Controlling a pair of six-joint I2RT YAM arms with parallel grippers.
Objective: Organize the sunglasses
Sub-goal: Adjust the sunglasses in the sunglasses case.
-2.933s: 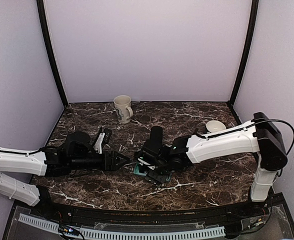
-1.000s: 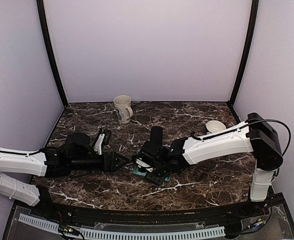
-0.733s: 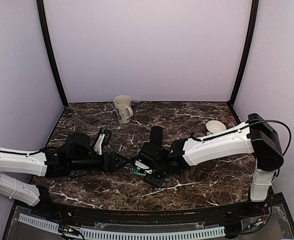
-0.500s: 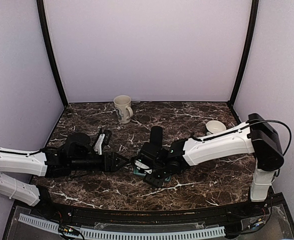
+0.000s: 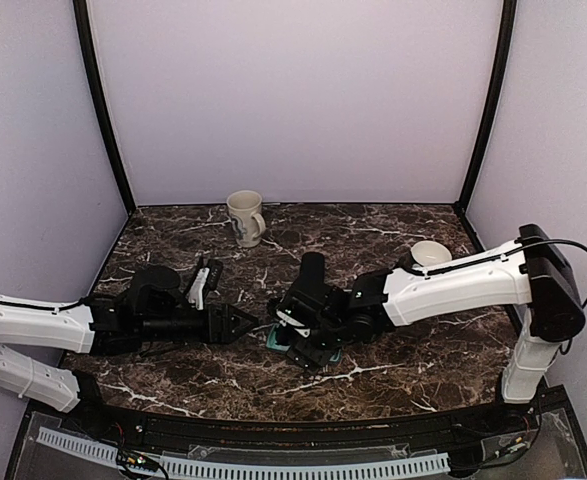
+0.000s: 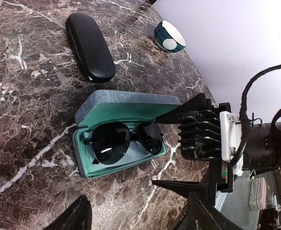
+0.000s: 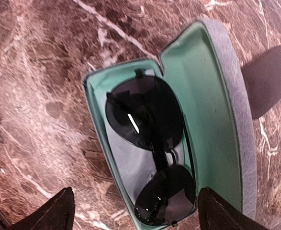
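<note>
Marble counter (image 5: 403,350) carries everything. The right arm (image 5: 453,280) reaches in from the right of the top view and the left arm (image 5: 33,325) reaches in from the left; they meet near the middle of the frame.

The grey-blue case (image 6: 81,160) sits open between them, its lid (image 7: 202,96) standing up along one long side. The black case (image 6: 90,45) lies shut, apart from it, further up the frame.

The thin-framed sunglasses (image 6: 123,143) lie folded inside the open case, lenses up, long axis along the case's length. I cannot pick out a second pair for sure.

The right hand (image 7: 135,201) hangs right over the case, jaws spread and gripping nothing. In its wrist view the glasses run top to bottom, with one finger at the lower left over bare counter and the other at the lower right by the lid side, so the jaws span the short axis of the case.

The left hand (image 6: 138,208) is also spread and empty. It sits higher than the right hand, just beside the case and not touching; in its view the lid is on the far, upper side of the case.

Judgement: the glasses look seated, so the lid likely comes down next. The right hand is the nearer one, and the lid must swing toward the front edge of the counter.
</note>
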